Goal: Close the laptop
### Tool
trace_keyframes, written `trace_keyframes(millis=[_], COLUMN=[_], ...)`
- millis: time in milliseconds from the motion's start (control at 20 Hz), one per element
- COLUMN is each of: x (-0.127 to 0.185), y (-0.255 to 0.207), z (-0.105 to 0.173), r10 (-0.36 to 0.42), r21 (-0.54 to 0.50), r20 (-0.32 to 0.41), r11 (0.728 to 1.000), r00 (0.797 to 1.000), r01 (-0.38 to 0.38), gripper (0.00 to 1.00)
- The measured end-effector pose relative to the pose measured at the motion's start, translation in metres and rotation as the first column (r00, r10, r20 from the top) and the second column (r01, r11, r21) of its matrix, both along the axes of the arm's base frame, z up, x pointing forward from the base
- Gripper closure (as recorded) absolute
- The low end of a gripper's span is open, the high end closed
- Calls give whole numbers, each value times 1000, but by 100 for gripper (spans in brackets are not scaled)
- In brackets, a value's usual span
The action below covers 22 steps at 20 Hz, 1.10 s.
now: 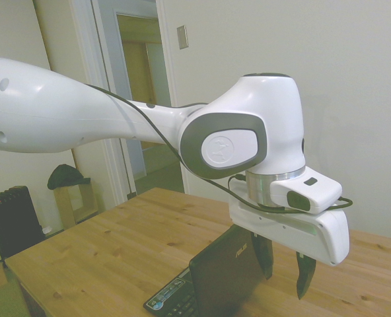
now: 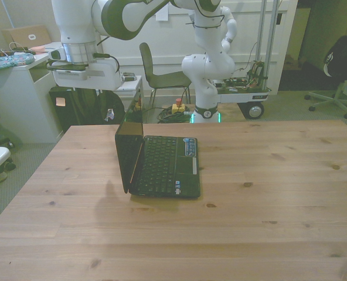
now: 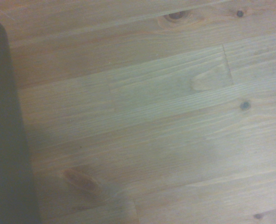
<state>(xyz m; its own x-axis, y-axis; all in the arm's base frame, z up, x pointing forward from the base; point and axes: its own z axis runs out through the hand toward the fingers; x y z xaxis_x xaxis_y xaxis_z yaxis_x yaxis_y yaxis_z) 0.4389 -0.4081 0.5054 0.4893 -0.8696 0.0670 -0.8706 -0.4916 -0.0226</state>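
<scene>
The laptop (image 2: 160, 165) stands open on the wooden table (image 2: 267, 193), a little toward the front view's left of the middle. Its screen is upright, nearly at a right angle to the keyboard, and the hinge side is turned to the front view's left, so from the front I see the lid almost edge-on and the black keys lying flat to its right. There is a small blue-green sticker (image 2: 190, 145) at the far corner of the keyboard deck. In the side view the back of the lid (image 1: 225, 277) faces the camera, matte black, with the silver ASUS lettering near its top edge, and a part of the keyboard shows at the lower left of it. The gripper (image 1: 284, 267) hangs just behind the lid, on the outer side of it, near the top edge. Its two dark fingers (image 1: 305, 273) point down and they are apart, with a clear gap between them and nothing held in it. One finger is very close to the upper corner of the lid, but I cannot tell if it touches. In the front view the white body of the gripper (image 2: 94, 75) is above and to the left of the lid, and the fingers are hard to see there. The wrist view shows mostly bare wood grain with some knots, and a dark blurred edge of the laptop (image 3: 7, 140) along one side.
</scene>
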Motion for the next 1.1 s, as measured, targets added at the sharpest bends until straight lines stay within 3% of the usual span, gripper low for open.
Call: trace_keyframes(millis=[550, 1100], x=[11, 54], y=[12, 117], z=[2, -7], r10=[17, 65], r21=[-14, -24], r20=[13, 7], r11=[1000, 998], r00=[1000, 998], r01=[-17, -65], gripper=[100, 100])
